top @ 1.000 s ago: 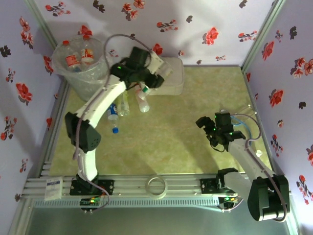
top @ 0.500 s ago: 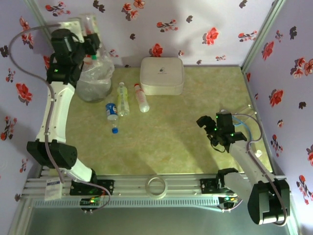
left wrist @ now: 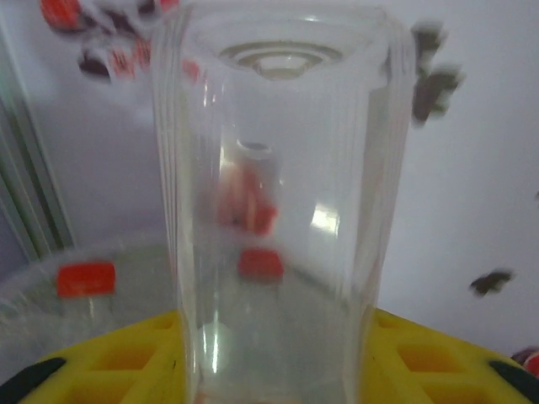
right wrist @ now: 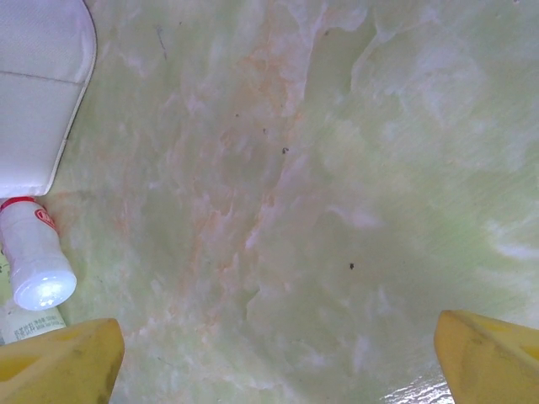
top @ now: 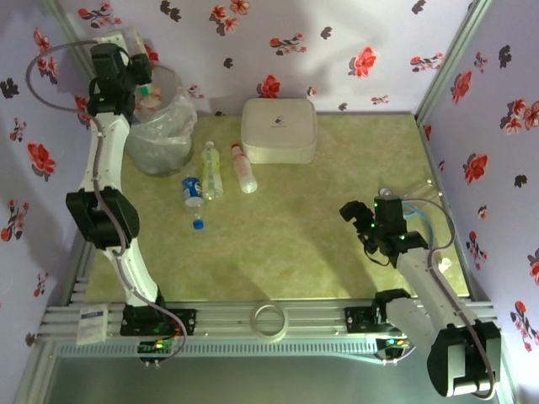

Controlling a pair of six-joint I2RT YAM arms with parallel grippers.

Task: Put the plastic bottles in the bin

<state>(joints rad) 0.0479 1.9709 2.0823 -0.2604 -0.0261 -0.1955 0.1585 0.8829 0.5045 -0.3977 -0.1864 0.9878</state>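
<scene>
Overhead, left arm: it reaches tall from its base at the table's near edge up to the far-left corner. The wrist is bent over so the left gripper (top: 128,74) hangs above the bin (top: 160,139). From up here I can't make out its load.
Overhead, bin: it sits in the far-left corner, with red-capped bottles already inside (top: 150,103).
Overhead, loose bottles: three lie flat between the bin and the white box (top: 279,130), towards the far edge. They are a blue-labelled bottle (top: 193,190), a pale green bottle (top: 210,171) and a red-capped bottle (top: 243,168), all yet to be binned.
Overhead, right arm: it is folded low near the right edge. The right gripper (top: 360,225) stands wide with nothing in it, and I'd guess it is parked out of the other arm's way.
Left wrist, claw: the yellow fingers (left wrist: 109,366) are drawn in narrow around a clear bottle (left wrist: 278,210), which stands lengthwise out from them.
Left wrist, why there: the bin's rim (left wrist: 25,290) and red caps show below and through the bottle. I'd judge it is held over the mouth so that letting go drops it straight in.
Right wrist, claw: the yellow fingertips (right wrist: 59,362) sit far apart with only bare table (right wrist: 337,168) between them.
Right wrist, surroundings: the red-capped bottle (right wrist: 34,265) lies just beside a corner of the white box (right wrist: 38,93), well off to one side of this claw.
</scene>
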